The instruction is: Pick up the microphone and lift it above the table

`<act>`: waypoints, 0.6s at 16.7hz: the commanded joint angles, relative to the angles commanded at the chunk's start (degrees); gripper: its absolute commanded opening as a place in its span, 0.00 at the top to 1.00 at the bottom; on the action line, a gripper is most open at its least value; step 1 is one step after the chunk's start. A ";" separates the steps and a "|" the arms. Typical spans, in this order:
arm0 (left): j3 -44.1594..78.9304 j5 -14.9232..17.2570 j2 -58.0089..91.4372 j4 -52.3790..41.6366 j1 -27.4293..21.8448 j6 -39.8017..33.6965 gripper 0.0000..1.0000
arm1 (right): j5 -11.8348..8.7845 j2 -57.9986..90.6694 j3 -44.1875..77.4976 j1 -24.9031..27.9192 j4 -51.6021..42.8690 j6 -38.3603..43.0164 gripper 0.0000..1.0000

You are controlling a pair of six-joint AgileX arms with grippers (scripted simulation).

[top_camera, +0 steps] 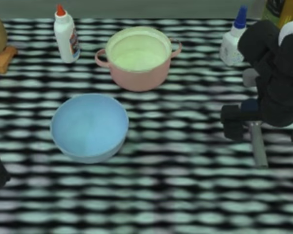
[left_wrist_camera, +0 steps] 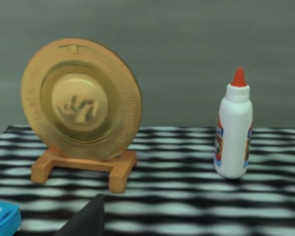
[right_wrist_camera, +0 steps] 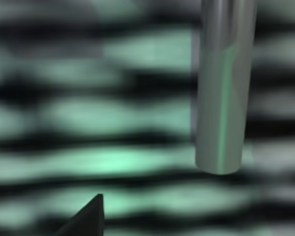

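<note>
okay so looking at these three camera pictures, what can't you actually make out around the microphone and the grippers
- Microphone head: top view, almost wholly covered by the right arm; only the grey handle shows clearly.
- Right gripper: whether its fingers clamp the microphone cannot be told; the right wrist view shows only one dark tip and the handle.
- Left gripper: left wrist view, cut off by the edge, only a dark tip.

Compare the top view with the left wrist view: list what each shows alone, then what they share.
Only the top view shows the pink pot, the blue bowl, the blue-capped glue bottle, and the right gripper over the microphone, whose grey handle pokes out below it. Only the left wrist view shows a blue box corner and the full face of the gold disc on its wooden stand. Both share the red-capped glue bottle, that stand and the striped table.
</note>
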 joint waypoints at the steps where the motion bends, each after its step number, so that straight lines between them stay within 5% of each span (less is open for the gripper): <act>1: 0.00 0.00 0.00 0.00 0.00 0.00 0.00 | 0.00 0.00 0.00 0.00 0.00 0.00 0.00; 10: 0.00 0.00 0.00 0.00 0.00 0.00 0.00 | -0.03 5.62 -6.30 -1.22 12.37 -1.15 0.00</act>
